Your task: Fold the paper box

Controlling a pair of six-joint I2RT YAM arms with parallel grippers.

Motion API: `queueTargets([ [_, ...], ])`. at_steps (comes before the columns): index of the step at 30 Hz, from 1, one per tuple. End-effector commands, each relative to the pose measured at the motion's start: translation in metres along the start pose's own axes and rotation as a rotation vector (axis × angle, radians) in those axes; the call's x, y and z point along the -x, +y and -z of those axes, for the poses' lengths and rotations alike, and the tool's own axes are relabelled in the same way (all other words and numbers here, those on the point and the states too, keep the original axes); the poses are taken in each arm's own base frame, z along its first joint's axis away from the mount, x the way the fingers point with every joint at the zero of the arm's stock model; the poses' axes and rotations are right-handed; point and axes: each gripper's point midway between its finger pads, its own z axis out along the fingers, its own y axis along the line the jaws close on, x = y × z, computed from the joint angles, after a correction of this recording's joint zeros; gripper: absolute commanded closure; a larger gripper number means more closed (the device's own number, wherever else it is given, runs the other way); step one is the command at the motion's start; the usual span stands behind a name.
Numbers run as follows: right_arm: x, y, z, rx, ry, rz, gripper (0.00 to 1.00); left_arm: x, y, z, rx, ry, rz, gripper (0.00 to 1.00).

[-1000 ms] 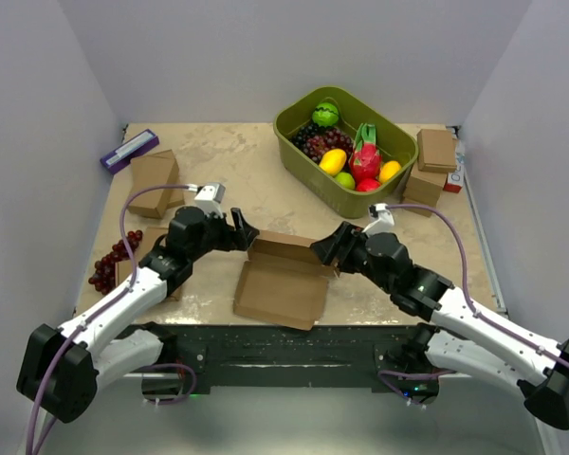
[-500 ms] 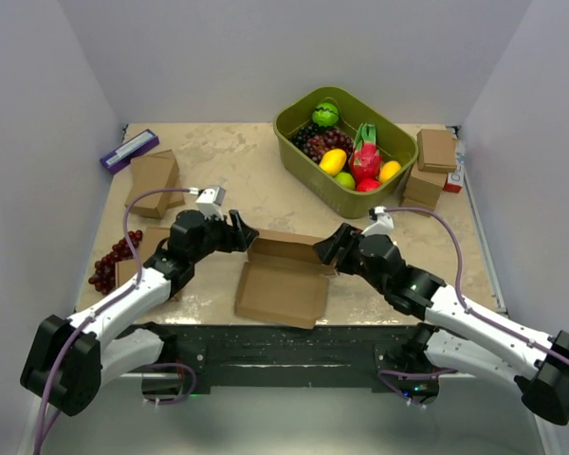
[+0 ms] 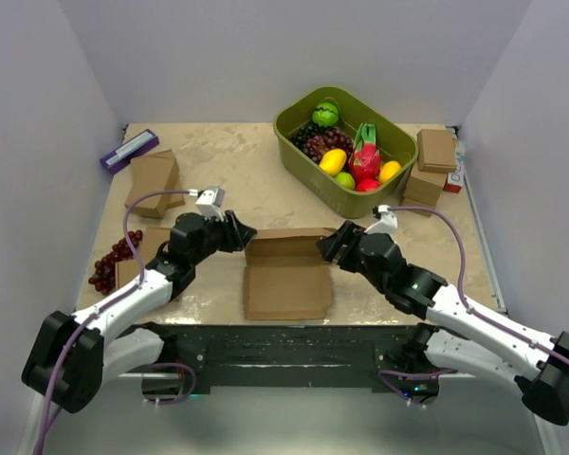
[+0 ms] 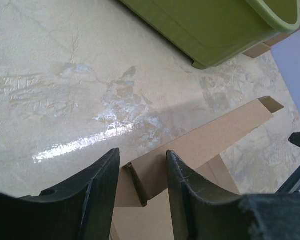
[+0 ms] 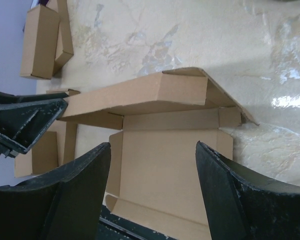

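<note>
Shifted: paper box (image 3: 286, 284), now squared up at the front between both arms, rear flap (image 4: 210, 137) raised. Left gripper (image 3: 240, 233): narrowed, fingers (image 4: 97, 200) astride that flap's end; I cannot confirm a pinch. Right gripper (image 3: 328, 248): spread wide, empty. Folding barely begun, I judge.

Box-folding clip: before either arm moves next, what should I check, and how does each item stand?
1. The left pincer straddles the raised flap of the paper box: ok.
2. The left pincer clamps that flap: not ok, jaws apart, gaps beside the cardboard.
3. The right pincer is open: ok.
4. The right pincer touches the paper box: cannot tell.
5. The paper box's bottom lies flat on the table: ok.
6. The green tub stands apart from the paper box: ok.
</note>
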Motion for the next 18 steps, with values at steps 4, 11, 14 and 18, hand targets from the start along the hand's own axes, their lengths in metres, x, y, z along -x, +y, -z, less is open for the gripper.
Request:
queueTargets([
  [4, 0.033, 0.017, 0.009, 0.014, -0.089, 0.034, 0.28, -0.014, 0.003, 0.000, -0.020, 0.028, 0.025, 0.59],
  [11, 0.037, 0.040, -0.009, 0.010, -0.056, 0.124, 0.27, -0.017, 0.003, 0.002, -0.022, 0.031, 0.024, 0.60],
  [14, 0.040, 0.041, -0.019, -0.022, -0.060, 0.157, 0.27, -0.017, 0.003, 0.003, -0.024, 0.027, 0.020, 0.61],
  [18, 0.042, 0.035, -0.029, -0.063, -0.070, 0.181, 0.27, -0.017, 0.003, 0.003, -0.021, 0.025, 0.019, 0.61],
])
